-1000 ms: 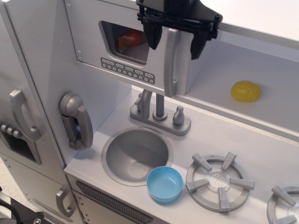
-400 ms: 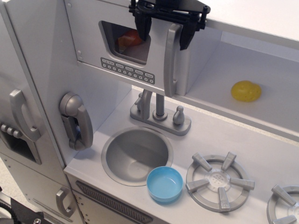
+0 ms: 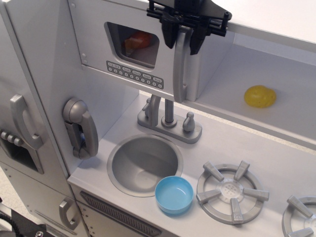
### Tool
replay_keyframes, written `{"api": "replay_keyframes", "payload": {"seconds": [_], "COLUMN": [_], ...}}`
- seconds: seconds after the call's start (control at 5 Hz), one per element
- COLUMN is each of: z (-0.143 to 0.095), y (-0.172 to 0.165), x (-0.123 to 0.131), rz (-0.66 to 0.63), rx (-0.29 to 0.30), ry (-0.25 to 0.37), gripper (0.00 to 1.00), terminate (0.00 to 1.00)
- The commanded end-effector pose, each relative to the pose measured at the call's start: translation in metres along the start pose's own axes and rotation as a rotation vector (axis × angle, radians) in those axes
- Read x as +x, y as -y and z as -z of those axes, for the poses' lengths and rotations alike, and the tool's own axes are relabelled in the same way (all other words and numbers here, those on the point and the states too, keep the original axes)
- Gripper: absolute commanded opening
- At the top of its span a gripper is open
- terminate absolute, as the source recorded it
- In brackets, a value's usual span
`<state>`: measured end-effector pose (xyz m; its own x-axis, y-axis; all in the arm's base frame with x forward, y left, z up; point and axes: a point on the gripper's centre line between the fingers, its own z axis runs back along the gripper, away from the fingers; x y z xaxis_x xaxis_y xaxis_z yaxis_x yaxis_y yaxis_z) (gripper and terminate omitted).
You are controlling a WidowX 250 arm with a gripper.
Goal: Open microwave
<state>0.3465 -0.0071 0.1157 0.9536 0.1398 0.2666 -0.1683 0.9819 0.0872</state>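
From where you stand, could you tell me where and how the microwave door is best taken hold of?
Grip the tall vertical silver handle at the right edge of the microwave door, coming from the front with a finger on either side. It stands off the door like a bar, and the gripper already straddles its top.

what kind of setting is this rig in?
A toy play kitchen, likely: light grey microwave with button row, round silver sink basin with faucet, and grey stove burner.
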Motion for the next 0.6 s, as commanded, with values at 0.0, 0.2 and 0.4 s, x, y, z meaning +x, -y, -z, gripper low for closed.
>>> {"api": "replay_keyframes", "payload": {"seconds": [0.0,0.2,0.4], "z": [-0.027,-0.035,-0.050], "y": [-0.015,-0.022,-0.028], "x": [-0.016,-0.039,-0.058], "rz": [0.038,0.078,0.105], "rx": [-0.031,-0.032,0.002], "ry": [0.057,0.057,-0.002], "gripper": [0.00,0.00,1.00], "terminate": [0.00,0.00,0.00]}}
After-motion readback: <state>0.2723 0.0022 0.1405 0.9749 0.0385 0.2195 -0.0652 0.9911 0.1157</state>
